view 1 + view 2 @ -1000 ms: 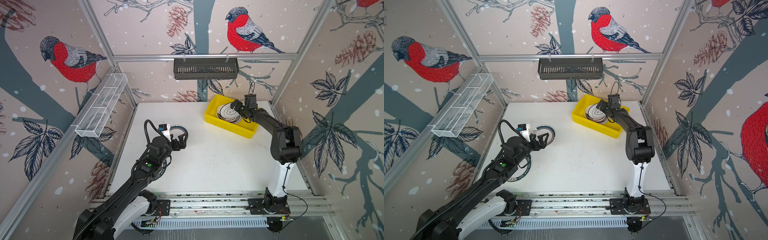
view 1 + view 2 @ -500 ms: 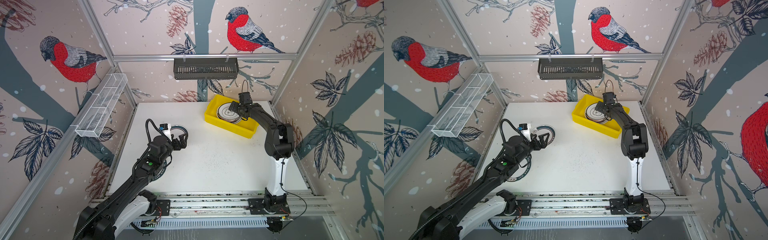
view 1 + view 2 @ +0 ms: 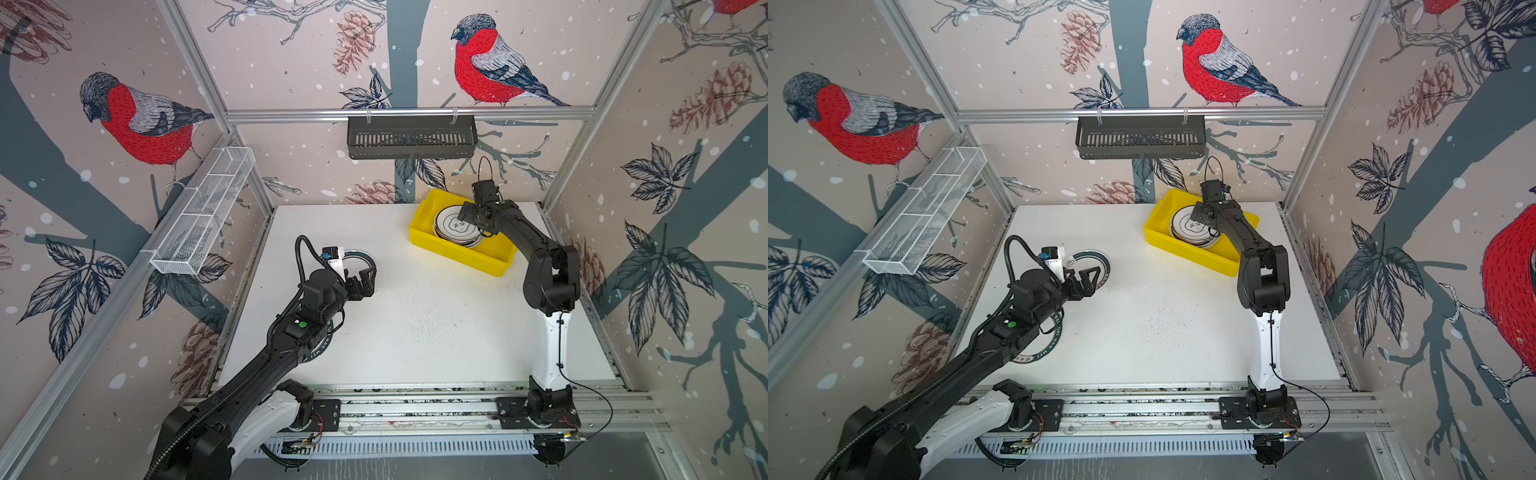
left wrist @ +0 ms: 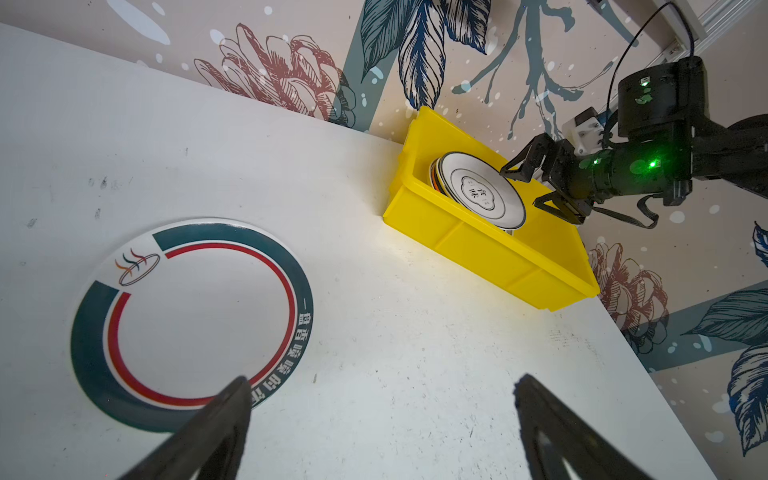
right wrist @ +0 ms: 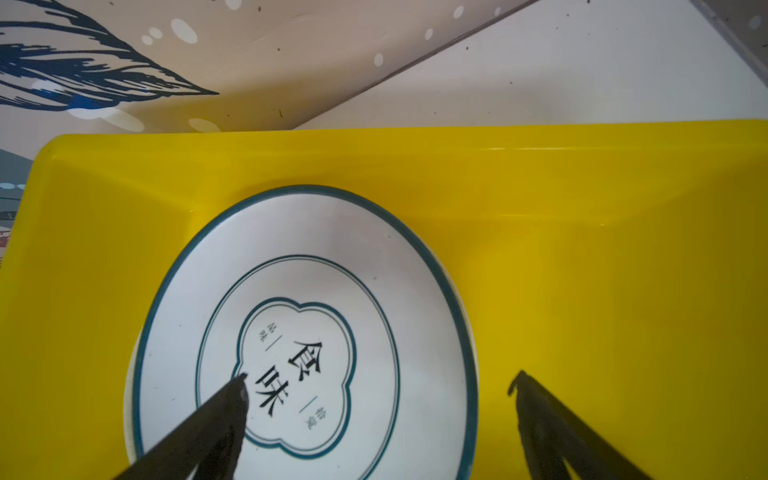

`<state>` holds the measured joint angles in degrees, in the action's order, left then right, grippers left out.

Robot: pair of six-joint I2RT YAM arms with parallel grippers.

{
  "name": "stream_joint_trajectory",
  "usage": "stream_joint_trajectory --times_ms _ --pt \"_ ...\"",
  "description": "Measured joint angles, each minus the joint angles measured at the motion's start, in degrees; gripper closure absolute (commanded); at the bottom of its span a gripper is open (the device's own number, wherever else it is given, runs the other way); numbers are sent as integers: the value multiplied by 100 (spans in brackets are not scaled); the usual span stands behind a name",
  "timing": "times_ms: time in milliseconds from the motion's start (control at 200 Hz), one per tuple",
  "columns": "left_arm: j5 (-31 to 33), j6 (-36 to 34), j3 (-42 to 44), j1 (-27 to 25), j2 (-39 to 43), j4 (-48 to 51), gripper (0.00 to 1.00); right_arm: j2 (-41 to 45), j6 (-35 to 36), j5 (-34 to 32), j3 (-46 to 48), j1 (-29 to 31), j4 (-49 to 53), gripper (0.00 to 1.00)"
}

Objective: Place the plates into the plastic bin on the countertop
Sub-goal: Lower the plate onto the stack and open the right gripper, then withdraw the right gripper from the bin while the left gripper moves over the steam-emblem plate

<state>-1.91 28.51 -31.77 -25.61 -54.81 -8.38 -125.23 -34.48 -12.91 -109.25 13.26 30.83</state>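
Plate (image 4: 191,324) lies flat just ahead of my left gripper (image 4: 380,384), jaws spread, empty; right gripper (image 5: 380,380), likewise spread, hovers over bin (image 5: 582,249).

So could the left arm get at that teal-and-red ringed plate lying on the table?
Probably yes. The left gripper is open and hangs at the edge of the plate, with nothing between them. The plate lies flat on the countertop, so gripping its rim may be awkward.

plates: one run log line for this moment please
left tool: open, empty, at teal-rimmed plate on countertop | right tool: open, empty, over plate stack in yellow bin | second plate under left arm
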Motion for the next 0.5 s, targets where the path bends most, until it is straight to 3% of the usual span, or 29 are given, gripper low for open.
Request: stream_joint_trajectory --times_ms 500 --pt "42 2 -304 234 -400 271 2 2623 -138 -645 2992 557 -1185 0"
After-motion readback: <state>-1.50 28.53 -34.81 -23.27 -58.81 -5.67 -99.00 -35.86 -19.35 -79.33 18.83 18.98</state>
